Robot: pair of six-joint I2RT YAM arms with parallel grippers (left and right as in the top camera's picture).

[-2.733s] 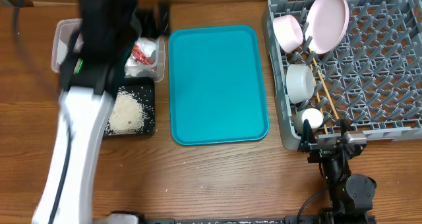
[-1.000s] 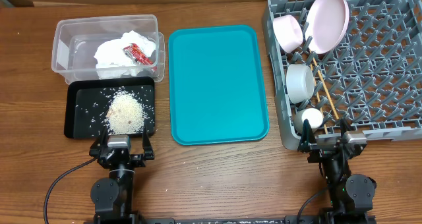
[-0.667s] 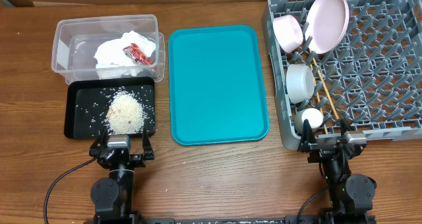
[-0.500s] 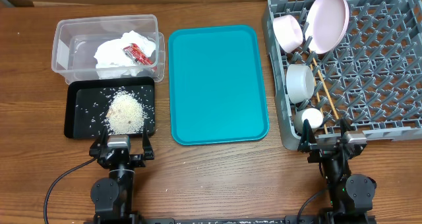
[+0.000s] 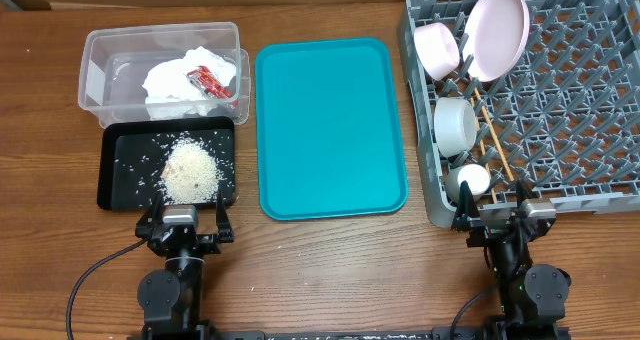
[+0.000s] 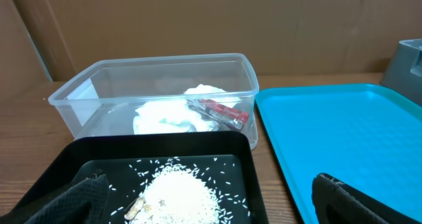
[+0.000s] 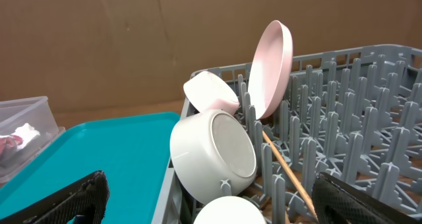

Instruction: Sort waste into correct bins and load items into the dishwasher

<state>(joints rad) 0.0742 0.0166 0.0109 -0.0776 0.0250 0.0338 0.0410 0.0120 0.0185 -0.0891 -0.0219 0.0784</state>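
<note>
The crumpled napkin (image 5: 185, 72) and the red wrapper (image 5: 206, 80) lie in the clear tub (image 5: 95, 75); both show in the left wrist view, napkin (image 6: 168, 113), wrapper (image 6: 221, 112), tub (image 6: 99, 85). The rice (image 5: 190, 172) is heaped in the black tray (image 5: 112, 175), also in the left wrist view (image 6: 175, 194). The grey rack (image 5: 570, 100) holds the plate (image 5: 498, 32), two bowls (image 5: 437, 48) (image 5: 455, 125), the cup (image 5: 467, 182) and the chopsticks (image 5: 493, 140). My left gripper (image 5: 184, 226) and right gripper (image 5: 497, 218) are open and empty at the table's front edge.
A teal tray (image 5: 330, 125) lies between the bins and the rack; it also shows in the left wrist view (image 6: 336, 138) and the right wrist view (image 7: 105, 158). In the right wrist view a bowl (image 7: 214, 155) and the plate (image 7: 270, 69) stand in the rack.
The left arm, which reached over the tub and black tray 2.7 seconds ago, has drawn back to the table's front. Nothing has moved in the last second.
</note>
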